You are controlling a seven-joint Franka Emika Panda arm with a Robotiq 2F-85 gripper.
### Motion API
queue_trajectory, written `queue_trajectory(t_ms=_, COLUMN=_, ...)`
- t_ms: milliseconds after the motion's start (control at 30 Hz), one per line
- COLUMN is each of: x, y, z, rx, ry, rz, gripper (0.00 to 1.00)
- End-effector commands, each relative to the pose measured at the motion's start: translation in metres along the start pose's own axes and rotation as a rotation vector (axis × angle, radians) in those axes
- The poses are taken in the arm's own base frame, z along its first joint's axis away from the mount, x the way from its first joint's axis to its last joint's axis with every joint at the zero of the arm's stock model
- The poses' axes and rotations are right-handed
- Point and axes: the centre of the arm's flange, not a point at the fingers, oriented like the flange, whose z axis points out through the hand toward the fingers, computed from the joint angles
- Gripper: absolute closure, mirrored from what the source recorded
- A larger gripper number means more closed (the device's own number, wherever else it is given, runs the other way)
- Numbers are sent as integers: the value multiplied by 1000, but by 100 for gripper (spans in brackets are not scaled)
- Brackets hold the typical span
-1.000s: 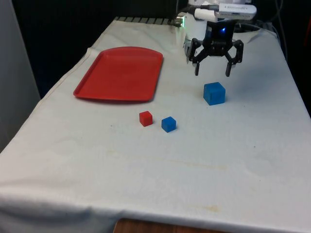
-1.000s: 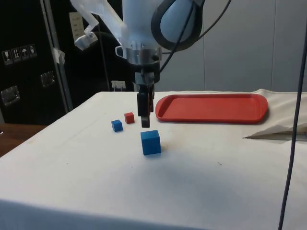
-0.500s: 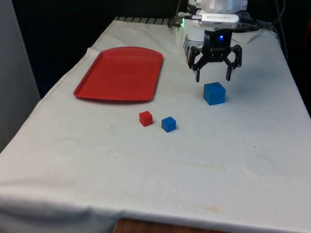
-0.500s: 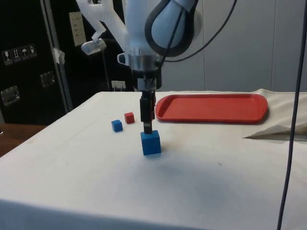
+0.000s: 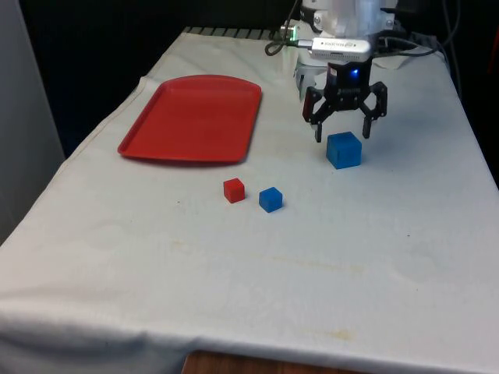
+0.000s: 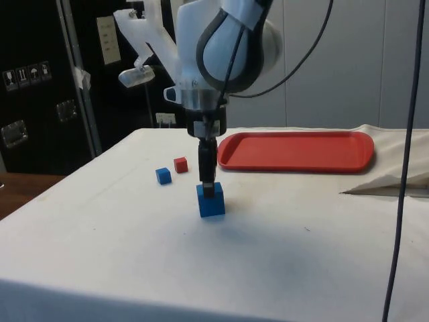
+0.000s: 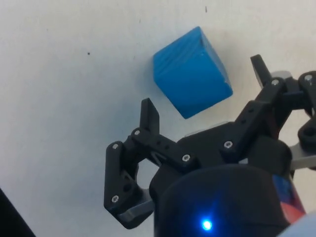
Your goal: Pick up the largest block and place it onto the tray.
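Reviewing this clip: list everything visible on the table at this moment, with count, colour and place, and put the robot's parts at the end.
Large block: 1, blue, on the cloth towards the front view's right, directly under the gripper.
Small blue block: 1, blue, near the table's middle, beside the small red block.
Small red block: 1, red, just to the front view's left of the small blue block, apart from it.
Tray: 1, red, lying flat on the front view's left, nothing on it.
Cloth: 1, white, covering the table.
Gripper: 1, black, fingers open, lowered over the large block with fingertips about level with its top, not gripping it yet.
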Motion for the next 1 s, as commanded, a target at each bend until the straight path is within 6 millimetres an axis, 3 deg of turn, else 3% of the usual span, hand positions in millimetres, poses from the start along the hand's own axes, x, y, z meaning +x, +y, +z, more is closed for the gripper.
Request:
queue_trajectory(t_ms=0, x=1, y=-2, z=-1, rx=6, ry=15, rz=-6, gripper=0)
queue_trajectory(t_ms=733, x=-2, y=-6, z=17, rx=-17, ry=-2, rz=-43, gripper=0)
queue_trajectory(t_ms=933, x=-2, y=-5, z=18, rx=-21, ry=-14, rz=-43, gripper=67)
queue_trajectory(t_ms=967, x=-2, y=-6, z=18, rx=-19, ry=-3, rz=-45, gripper=67)
